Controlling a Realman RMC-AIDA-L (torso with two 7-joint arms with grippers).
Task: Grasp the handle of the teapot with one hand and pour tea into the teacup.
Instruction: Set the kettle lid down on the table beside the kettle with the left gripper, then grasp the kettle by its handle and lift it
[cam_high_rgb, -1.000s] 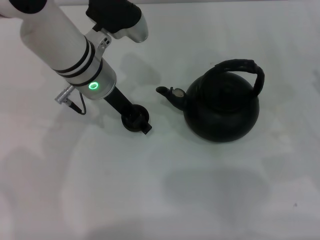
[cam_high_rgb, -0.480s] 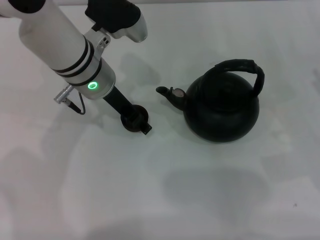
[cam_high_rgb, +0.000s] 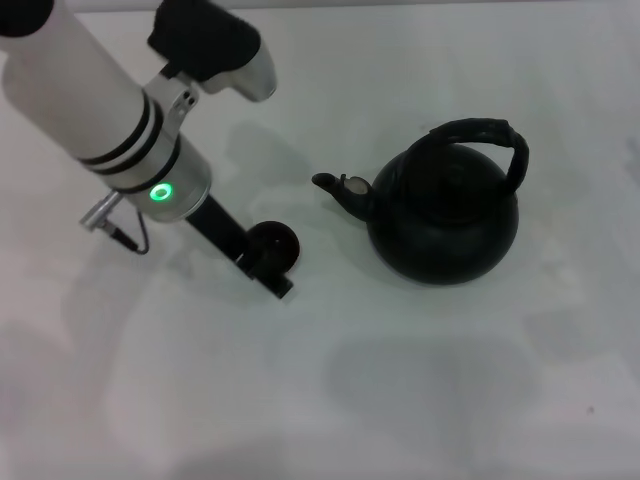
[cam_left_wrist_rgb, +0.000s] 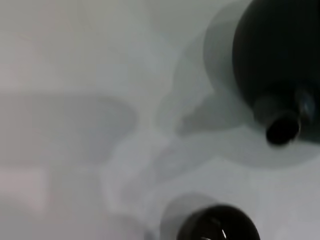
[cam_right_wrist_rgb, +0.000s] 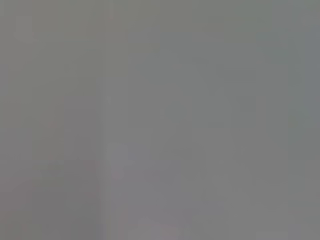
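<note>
Teapot-pouring has not begun: the left gripper (cam_high_rgb: 268, 262), a dark pincer at the end of a white arm with a green light, sits low over the white desk (cam_high_rgb: 420, 380) towards its left side, right against the tiny round dark brown-black teacup (cam_high_rgb: 275, 245). Whether its fingers are apart, together or clamped on the cup cannot be told from these views. The left wrist view shows the cup's rim (cam_left_wrist_rgb: 217, 227) close below and part of the teapot's round body, with the spout (cam_left_wrist_rgb: 282, 129) pointing toward the cup.

Outward from there, near the desk's middle and a little toward the right edge, stands the large round matte black-green teapot (cam_high_rgb: 445, 215), clear of the cup, spout (cam_high_rgb: 340, 190) aimed at it. Its thick dark arched handle (cam_high_rgb: 490, 135), rough and wrapped-looking, rises over the top.

The pot looks stiff and heavy, more so if filled; its smooth rounded belly offers no purchase. The textured hoop is the likely hold, near its crown, so the pot hangs balanced before tipping. The cup seems light and easily knocked.

The right gripper is not visible; its wrist view shows blank grey.
</note>
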